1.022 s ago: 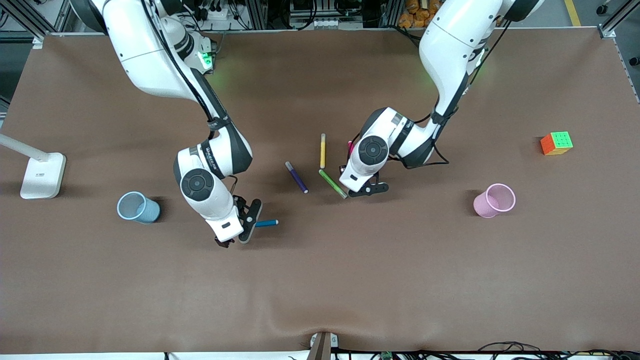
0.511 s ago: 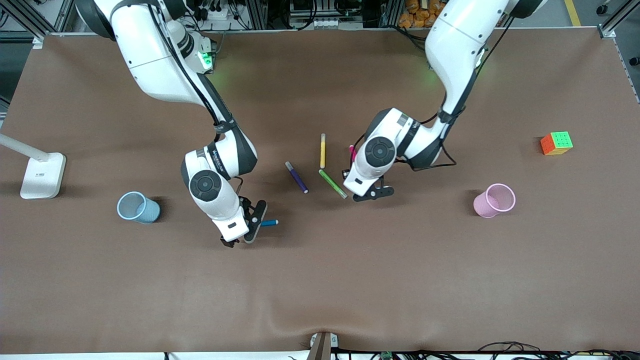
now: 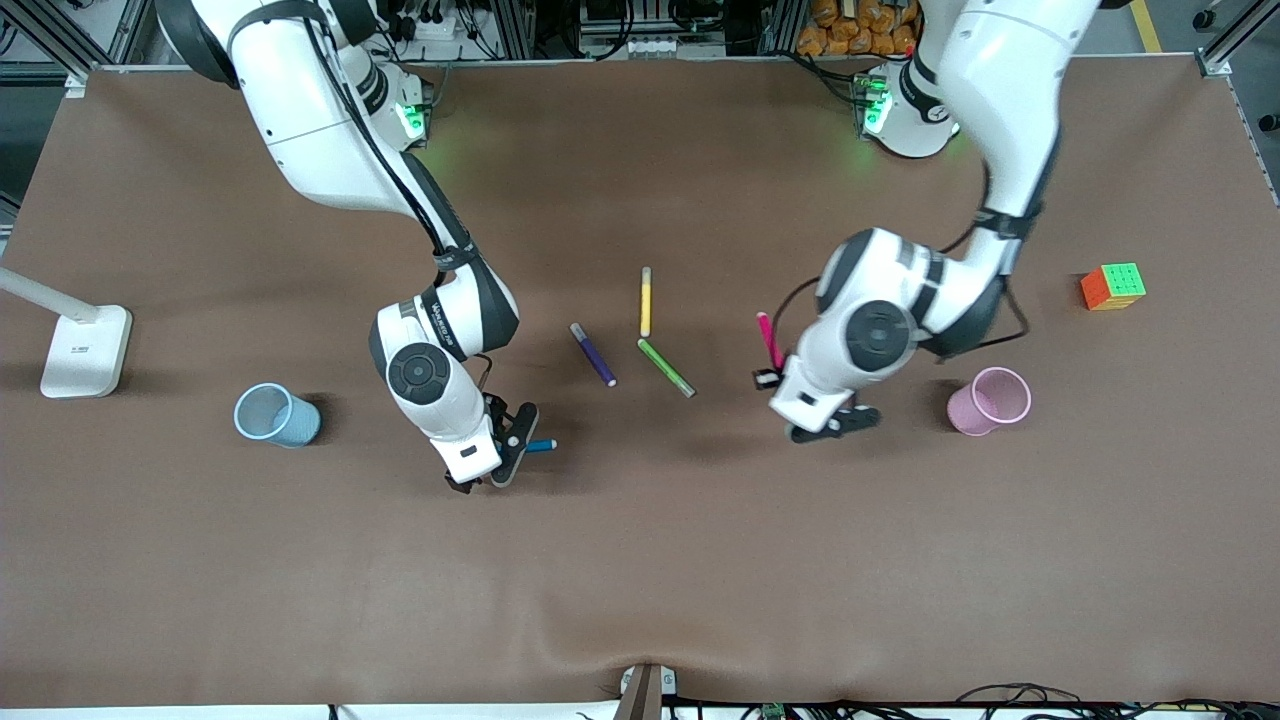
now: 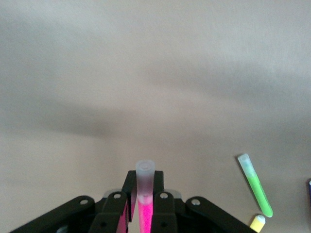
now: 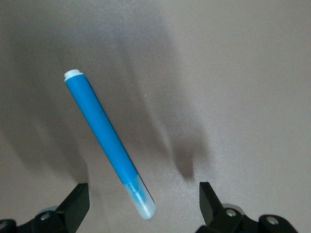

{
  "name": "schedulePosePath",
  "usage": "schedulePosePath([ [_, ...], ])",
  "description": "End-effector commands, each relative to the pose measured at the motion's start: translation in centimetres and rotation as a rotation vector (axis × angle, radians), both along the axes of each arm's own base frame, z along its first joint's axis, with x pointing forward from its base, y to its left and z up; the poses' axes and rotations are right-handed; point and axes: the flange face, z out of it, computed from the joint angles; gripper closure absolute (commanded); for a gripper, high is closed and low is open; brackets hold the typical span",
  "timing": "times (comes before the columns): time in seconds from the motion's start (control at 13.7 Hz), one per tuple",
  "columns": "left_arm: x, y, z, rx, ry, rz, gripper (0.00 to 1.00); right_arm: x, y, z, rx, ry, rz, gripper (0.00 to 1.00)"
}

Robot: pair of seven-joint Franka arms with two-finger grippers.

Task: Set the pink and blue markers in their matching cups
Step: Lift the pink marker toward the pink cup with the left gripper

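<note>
The front camera looks down from high across the brown matte table (image 3: 640, 560), facing both arms' bases. Each wrist camera looks closely down at that tabletop; the left wrist view shares the slim green marker (image 4: 256, 186) (image 3: 665, 367) with the front view.

L gripper (image 4: 141, 213) clamped, R gripper (image 5: 141, 204) wide.

blue marker (image 3: 540, 445) half hidden by right pincer (image 3: 488, 478)

Matt brown table cover (image 3: 900, 560); smooth plastic blue marker (image 5: 108, 141); glossy white arm shells (image 3: 310, 110).
</note>
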Motion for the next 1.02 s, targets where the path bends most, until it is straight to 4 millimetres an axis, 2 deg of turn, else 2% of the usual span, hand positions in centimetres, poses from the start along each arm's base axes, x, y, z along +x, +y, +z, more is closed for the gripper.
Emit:
schedulePosePath([
  [0.0,0.8,2.5,2.0,0.065,-0.042,-0.035,1.0,0.2,0.5,-0.4,-0.018,-0.016,-0.017,0.0],
  [0.07,1.2,3.4,2.8,0.095,-0.068,-0.043,1.0,0.1,0.6,-0.5,-0.017,-0.015,-0.029,0.0],
  [0.22,2.5,7.0,4.6,0.148,-0.119,-0.044,1.0,0.0,0.7,-0.7,-0.018,-0.012,-0.03,0.0],
  [0.29,2.6,8.0,4.8,0.17,-0.123,-0.056,1.0,0.0,0.6,-0.8,-0.019,-0.011,-0.036,0.0],
  [0.51,2.8,9.2,6.0,0.276,-0.168,-0.119,1.0,0.0,0.6,-0.9,-0.019,-0.01,-0.039,0.0],
  [0.8,4.7,14.9,8.4,0.381,-0.228,-0.13,1.0,-0.1,0.6,-1.2,-0.021,-0.005,-0.055,0.0],
  [0.95,5.8,15.7,10.3,0.421,-0.278,-0.143,1.0,-0.1,0.6,-1.3,-0.021,-0.005,-0.055,0.0],
])
